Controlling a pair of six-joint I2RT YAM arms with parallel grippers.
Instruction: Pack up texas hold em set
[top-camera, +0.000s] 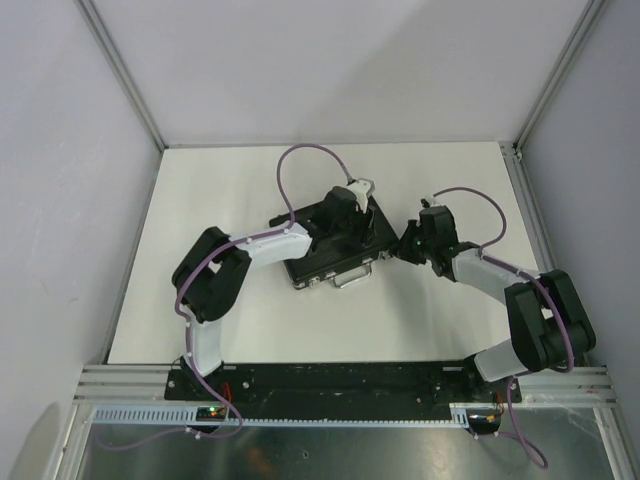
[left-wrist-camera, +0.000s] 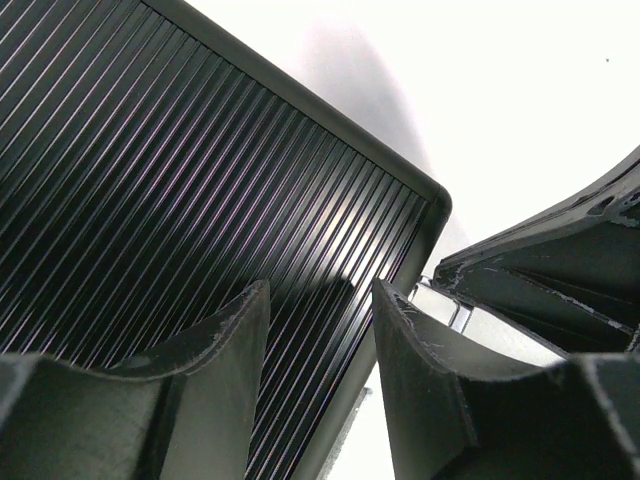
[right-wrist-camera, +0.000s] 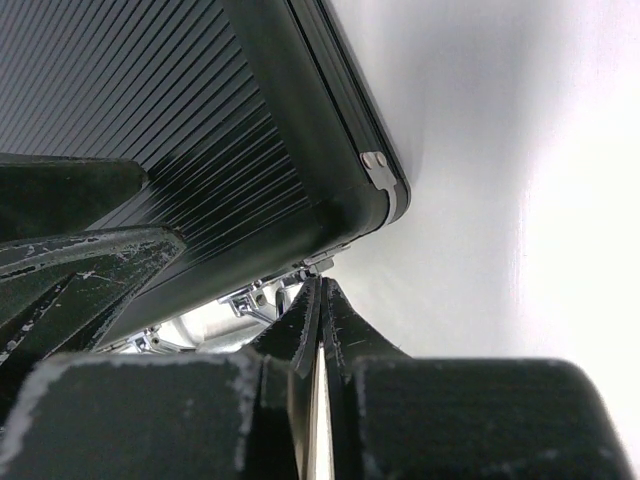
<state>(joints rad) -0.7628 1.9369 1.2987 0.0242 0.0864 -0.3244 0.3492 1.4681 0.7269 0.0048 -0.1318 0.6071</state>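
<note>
The right gripper (right-wrist-camera: 318, 312) has its scuffed black fingers pressed flat together, with the tips just beside chrome fittings at the edge of the briefcase (right-wrist-camera: 150, 110). The left gripper (left-wrist-camera: 320, 345) hangs over the lid, its worn, curved fingers spread apart. The case lies shut on the matte white table (top-camera: 230, 200). Its lid is finely ribbed black with rounded corners, and a silver handle (top-camera: 350, 278) sits on the near side.

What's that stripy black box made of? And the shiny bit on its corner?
The case looks like hard plastic or thin painted metal: its black lid is ribbed in fine straight lines and glints where light hits it. I cannot tell which of the two it is. The corner cap looks like bare metal: it is silver, smooth and shiny.
</note>
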